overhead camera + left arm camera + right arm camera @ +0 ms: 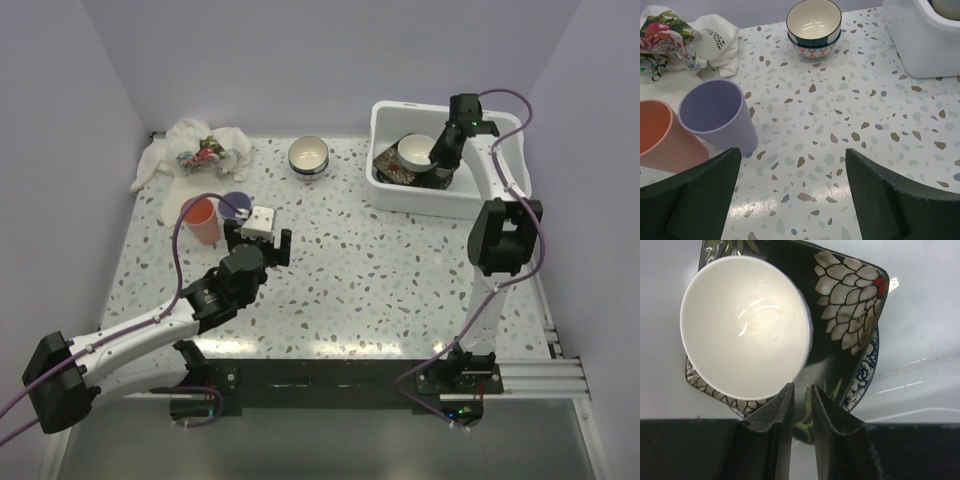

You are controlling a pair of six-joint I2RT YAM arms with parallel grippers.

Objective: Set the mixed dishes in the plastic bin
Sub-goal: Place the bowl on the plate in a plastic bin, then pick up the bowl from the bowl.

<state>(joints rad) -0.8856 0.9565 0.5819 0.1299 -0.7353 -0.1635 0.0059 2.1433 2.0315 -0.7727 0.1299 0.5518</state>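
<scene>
While right gripper (800,388) hangs in plastic bin (420,200), jaws nearly together at white bowl (745,325) rim on dark floral square plate (850,305), grip unclear | left gripper (792,155) spread wide near purple cup (715,115)

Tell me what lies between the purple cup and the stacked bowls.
Only bare tabletop separates the purple cup and bowls; the left wrist view shows it.

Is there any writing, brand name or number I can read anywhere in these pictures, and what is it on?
No text here can be read.
The white cloth carries a short line of dark print beside its flower pattern: too small and blurred to read.
</scene>
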